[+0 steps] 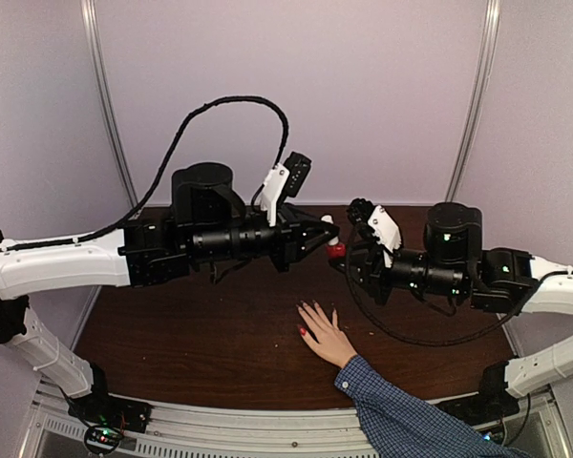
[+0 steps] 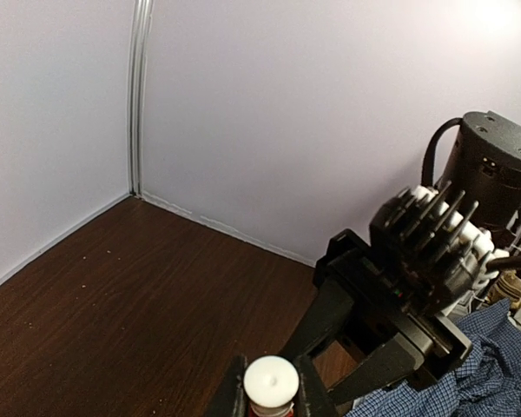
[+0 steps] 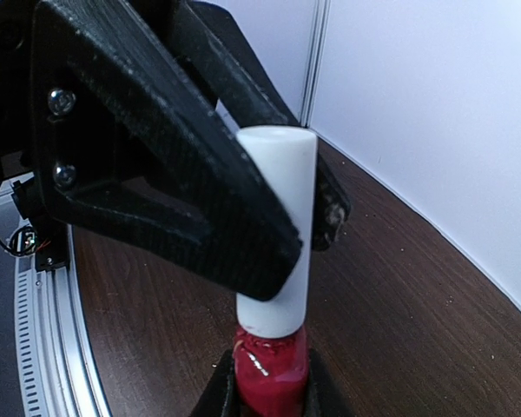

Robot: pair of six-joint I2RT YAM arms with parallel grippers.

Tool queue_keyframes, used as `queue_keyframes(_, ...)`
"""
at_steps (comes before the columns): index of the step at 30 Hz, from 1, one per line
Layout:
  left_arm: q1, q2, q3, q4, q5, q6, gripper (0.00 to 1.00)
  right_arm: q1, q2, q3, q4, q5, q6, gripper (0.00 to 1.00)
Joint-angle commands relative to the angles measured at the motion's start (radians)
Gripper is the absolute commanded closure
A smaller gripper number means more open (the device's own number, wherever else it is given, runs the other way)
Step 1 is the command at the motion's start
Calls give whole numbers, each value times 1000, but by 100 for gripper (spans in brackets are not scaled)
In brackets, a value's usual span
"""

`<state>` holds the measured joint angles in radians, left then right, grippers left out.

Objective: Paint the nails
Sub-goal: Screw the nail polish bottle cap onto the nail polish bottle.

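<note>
A small red polish bottle (image 3: 272,369) is held above the table with my right gripper (image 3: 272,398) shut on its glass body. My left gripper (image 2: 271,393) is shut on the bottle's white cap (image 2: 271,380), its black fingers (image 3: 200,200) clamping the cap (image 3: 282,174) from both sides. In the top view the two grippers meet at the bottle (image 1: 336,251) over the table's middle. A light-skinned hand (image 1: 325,336) lies flat below them, palm down. Its nails are tiny; one on the left side (image 1: 304,332) looks red, the others I cannot make out.
The dark wooden table (image 1: 191,324) is enclosed by pale walls at the back and sides. A blue checked sleeve (image 1: 401,415) comes in over the near edge at the right. The right arm's body (image 2: 425,252) stands close in front of the left wrist.
</note>
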<state>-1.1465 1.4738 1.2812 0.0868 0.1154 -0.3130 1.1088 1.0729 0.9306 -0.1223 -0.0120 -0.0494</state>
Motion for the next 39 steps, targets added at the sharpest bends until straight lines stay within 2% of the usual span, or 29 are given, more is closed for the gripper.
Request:
queue_keyframes(1, -1, 7, 0, 85, 118, 3, 96, 8, -41, 52, 37, -167, -46, 100)
queue_keyframes(8, 0, 19, -7, 92, 278, 36, 100, -3, -67, 71, 46, -337, -59, 100)
queue_keyframes(18, -1, 26, -17, 111, 512, 107, 100, -26, -91, 106, 91, -529, -47, 100)
queue_keyframes(28, -1, 66, 29, 41, 625, 121, 100, -37, -81, 152, 93, -651, -58, 100)
queue_keyframes(35, 1, 104, 84, -29, 769, 130, 100, -38, -69, 166, 73, -702, -69, 100)
queue_keyframes(39, 4, 111, 104, -66, 770, 146, 98, -38, -67, 169, 57, -698, -78, 100)
